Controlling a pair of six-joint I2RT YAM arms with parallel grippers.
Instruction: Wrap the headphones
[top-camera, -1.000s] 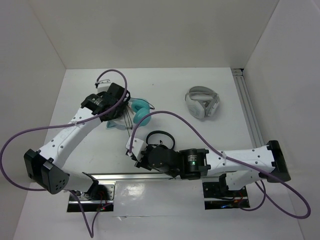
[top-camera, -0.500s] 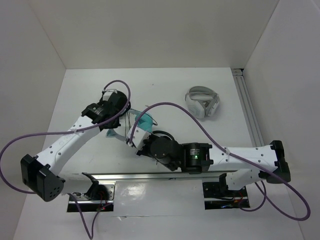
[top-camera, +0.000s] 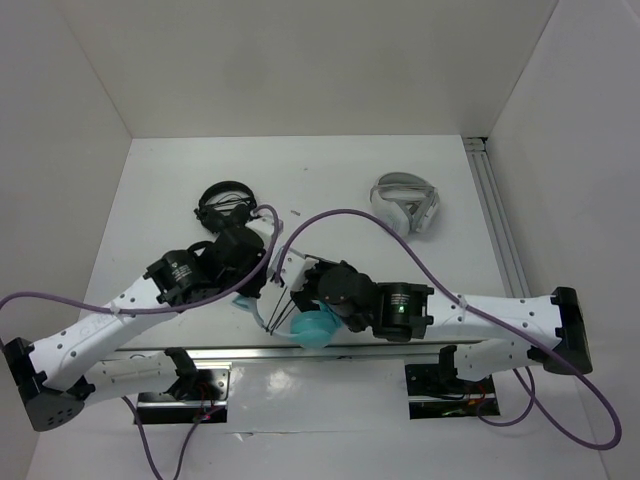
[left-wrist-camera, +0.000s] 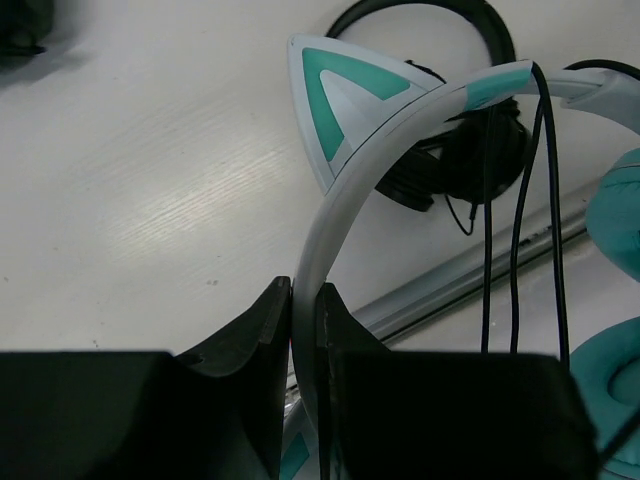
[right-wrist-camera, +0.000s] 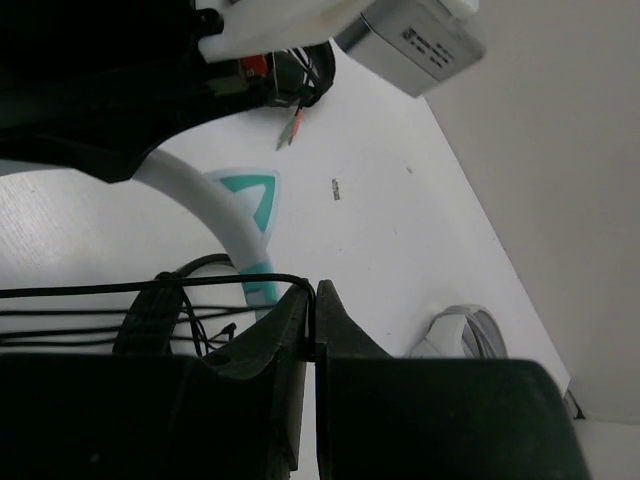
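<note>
top view: headphones (top-camera: 318, 327) are held up between the grippers over the near part of the table (top-camera: 150, 190), one teal cup showing. black headphones (top-camera: 225, 203) and white-grey headphones (top-camera: 405, 205) lie farther back, well apart. no box or bin shows.

left wrist: left gripper (left-wrist-camera: 305, 330) pinches the pale headband (left-wrist-camera: 335, 195). the cable (left-wrist-camera: 487, 250) crosses the band in several strands.

right wrist: right gripper (right-wrist-camera: 312, 320) pinches the cable, drawn taut. wrapping looks part done: a few turns on, and more cable likely left to wind.
</note>
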